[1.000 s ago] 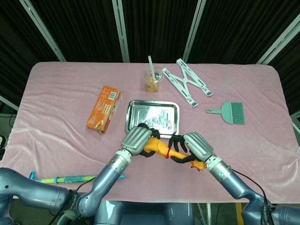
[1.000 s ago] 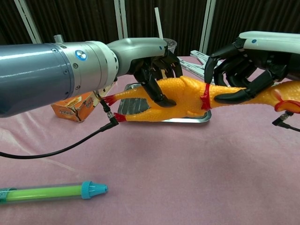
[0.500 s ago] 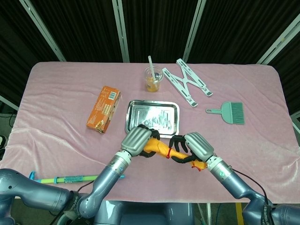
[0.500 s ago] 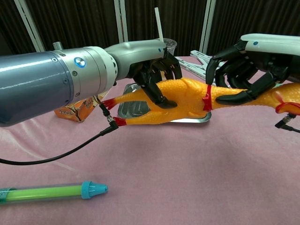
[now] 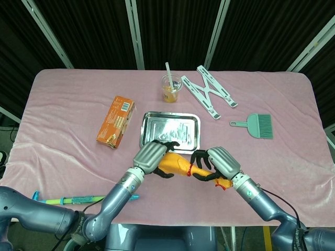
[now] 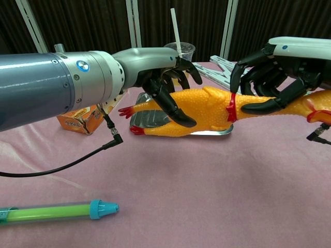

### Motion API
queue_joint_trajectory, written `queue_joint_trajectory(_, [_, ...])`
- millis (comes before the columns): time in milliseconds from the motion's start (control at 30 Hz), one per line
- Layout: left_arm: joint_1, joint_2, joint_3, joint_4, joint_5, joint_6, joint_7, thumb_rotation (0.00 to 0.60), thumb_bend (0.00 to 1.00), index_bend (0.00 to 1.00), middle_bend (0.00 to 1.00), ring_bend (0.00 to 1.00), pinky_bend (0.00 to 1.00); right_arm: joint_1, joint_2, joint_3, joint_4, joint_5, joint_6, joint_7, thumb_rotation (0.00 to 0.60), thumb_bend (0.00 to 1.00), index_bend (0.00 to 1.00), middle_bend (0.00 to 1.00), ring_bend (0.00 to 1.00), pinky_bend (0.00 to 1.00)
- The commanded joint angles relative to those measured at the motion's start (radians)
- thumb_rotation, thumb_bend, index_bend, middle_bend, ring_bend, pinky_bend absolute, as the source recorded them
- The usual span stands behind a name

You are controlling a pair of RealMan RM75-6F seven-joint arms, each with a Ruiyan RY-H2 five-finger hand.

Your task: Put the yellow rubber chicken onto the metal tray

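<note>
The yellow rubber chicken (image 5: pixel 177 165) (image 6: pixel 207 109) hangs level well above the cloth, in front of the metal tray (image 5: pixel 146 120) (image 6: pixel 138 119). My left hand (image 5: pixel 152 156) (image 6: pixel 164 77) grips its body near the red feet, fingers wrapped over and under it. By the red collar, my right hand (image 5: pixel 222 162) (image 6: pixel 279 67) holds the neck, and the head sticks out beyond that hand. In the chest view the chicken hides most of the tray; in the head view the tray shows bare.
An orange box (image 5: pixel 115 121) lies left of the tray. Behind it stand a plastic cup with a straw (image 5: pixel 170 88) and a white folding stand (image 5: pixel 209 91). A teal brush (image 5: pixel 256 125) lies at the right, a green-blue pen (image 6: pixel 57 211) near the front left edge.
The chicken has shifted slightly to the right with both hands still on it, and its feet end has drawn in. My left fingers now wrap further under the body.
</note>
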Motion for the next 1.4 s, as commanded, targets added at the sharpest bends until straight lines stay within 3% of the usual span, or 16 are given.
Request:
queue_joint_trajectory(33, [-0.002, 0.001, 0.000, 0.001, -0.002, -0.002, -0.005, 0.521, 0.13, 0.22, 0.29, 0.34, 0.25, 0.000, 0.000, -0.001, 0.000, -0.002, 0.001, 0.003, 0.600, 0.49, 0.84, 0.68, 0.75, 0.85])
queue_joint_trajectory(267, [-0.013, -0.018, 0.004, 0.019, 0.005, 0.008, -0.008, 0.522, 0.35, 0.36, 0.40, 0.37, 0.25, 0.001, -0.001, -0.005, 0.002, -0.009, 0.002, 0.016, 0.600, 0.50, 0.84, 0.68, 0.75, 0.85])
queue_joint_trajectory(433, [-0.012, -0.036, 0.008, 0.035, 0.028, 0.028, -0.014, 0.572, 0.52, 0.66, 0.70, 0.56, 0.29, 0.002, 0.002, -0.007, 0.000, -0.014, 0.003, 0.022, 0.600, 0.49, 0.84, 0.68, 0.75, 0.85])
queue_joint_trajectory(533, [-0.010, -0.045, 0.011, 0.043, 0.043, 0.033, -0.019, 0.600, 0.58, 0.77, 0.80, 0.61, 0.30, 0.001, 0.003, -0.008, -0.001, -0.017, 0.005, 0.024, 0.600, 0.50, 0.84, 0.68, 0.75, 0.85])
queue_joint_trajectory(733, [-0.002, -0.064, 0.016, 0.056, 0.083, 0.052, -0.035, 0.600, 0.62, 0.86, 0.88, 0.66, 0.33, 0.000, 0.001, -0.013, 0.001, -0.022, 0.008, 0.032, 0.600, 0.50, 0.84, 0.68, 0.75, 0.85])
queue_joint_trajectory(800, [0.001, -0.066, 0.018, 0.057, 0.090, 0.056, -0.037, 0.600, 0.53, 0.80, 0.82, 0.64, 0.33, 0.000, 0.002, -0.014, 0.000, -0.023, 0.010, 0.033, 0.600, 0.50, 0.84, 0.68, 0.75, 0.85])
queue_joint_trajectory(867, [0.005, -0.062, 0.020, 0.051, 0.088, 0.054, -0.038, 0.600, 0.27, 0.62, 0.69, 0.58, 0.33, -0.001, 0.003, -0.014, 0.001, -0.023, 0.011, 0.033, 0.600, 0.50, 0.84, 0.68, 0.75, 0.85])
queue_joint_trajectory(967, [0.008, -0.051, 0.020, 0.040, 0.077, 0.045, -0.036, 0.598, 0.04, 0.31, 0.48, 0.49, 0.33, -0.001, 0.005, -0.013, 0.002, -0.021, 0.012, 0.036, 0.600, 0.50, 0.84, 0.68, 0.75, 0.85])
queue_joint_trajectory(1067, [0.007, -0.037, 0.018, 0.028, 0.054, 0.028, -0.033, 0.539, 0.00, 0.12, 0.32, 0.42, 0.33, 0.000, 0.005, -0.013, 0.004, -0.019, 0.010, 0.039, 0.600, 0.50, 0.84, 0.68, 0.75, 0.85])
queue_joint_trajectory(1133, [0.006, -0.028, 0.013, 0.024, 0.042, 0.019, -0.036, 0.499, 0.00, 0.08, 0.28, 0.39, 0.33, 0.000, 0.003, -0.014, 0.006, -0.019, 0.010, 0.040, 0.600, 0.50, 0.84, 0.68, 0.75, 0.85])
queue_joint_trajectory(1400, [0.004, -0.019, 0.009, 0.022, 0.039, 0.015, -0.040, 0.478, 0.00, 0.09, 0.26, 0.38, 0.33, 0.002, 0.002, -0.014, 0.010, -0.018, 0.009, 0.042, 0.600, 0.50, 0.84, 0.68, 0.75, 0.85])
